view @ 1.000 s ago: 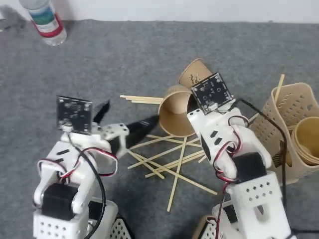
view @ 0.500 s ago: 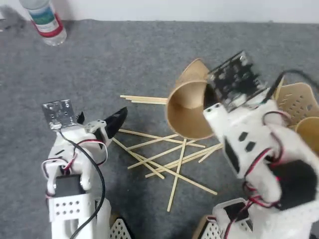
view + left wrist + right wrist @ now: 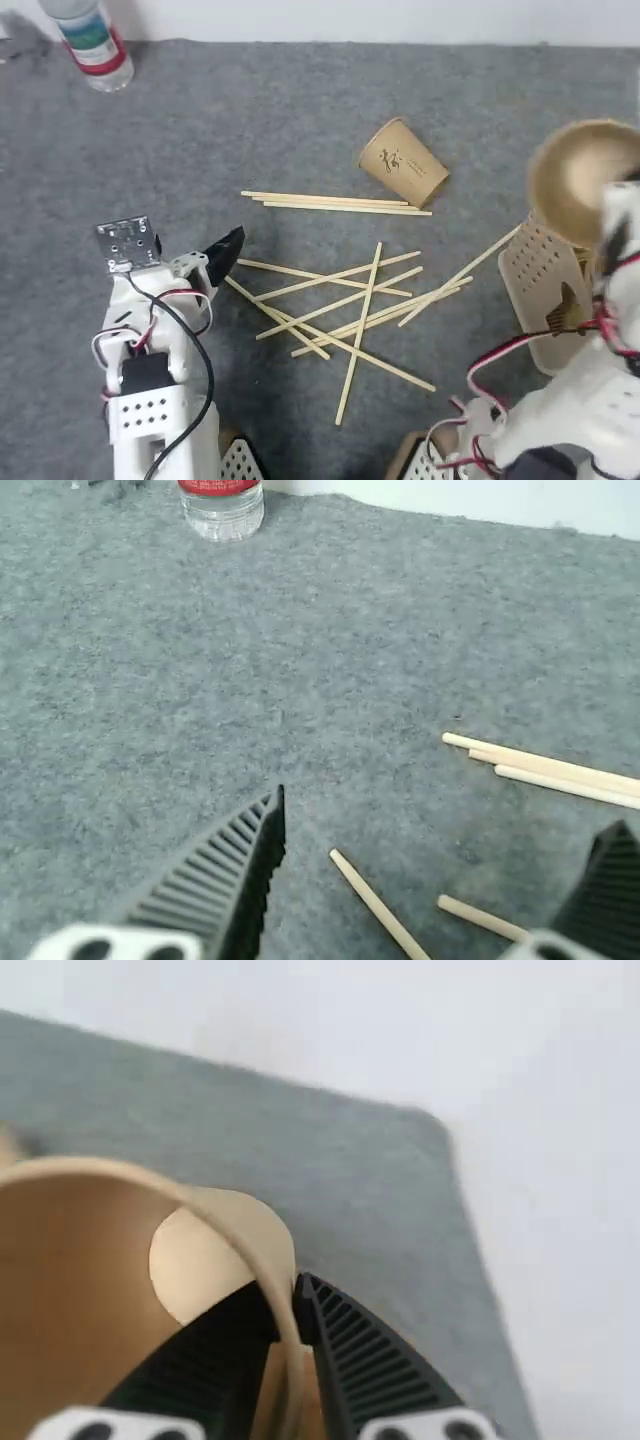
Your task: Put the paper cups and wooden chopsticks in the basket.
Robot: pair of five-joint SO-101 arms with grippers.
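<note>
Right gripper (image 3: pixel 296 1288) pinches cup (image 3: pixel 583 178) wall, 3 o'clock, over basket (image 3: pixel 540 290). Left gripper (image 3: pixel 445 815) gapes wide beside chopsticks (image 3: pixel 345 300).

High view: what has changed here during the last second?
The right claw, shut on the rim of a paper cup, carried it from the chopsticks up toward the basket. The left claw, open, sank and drew back. The lying cup, chopsticks and bottle stayed.
</note>
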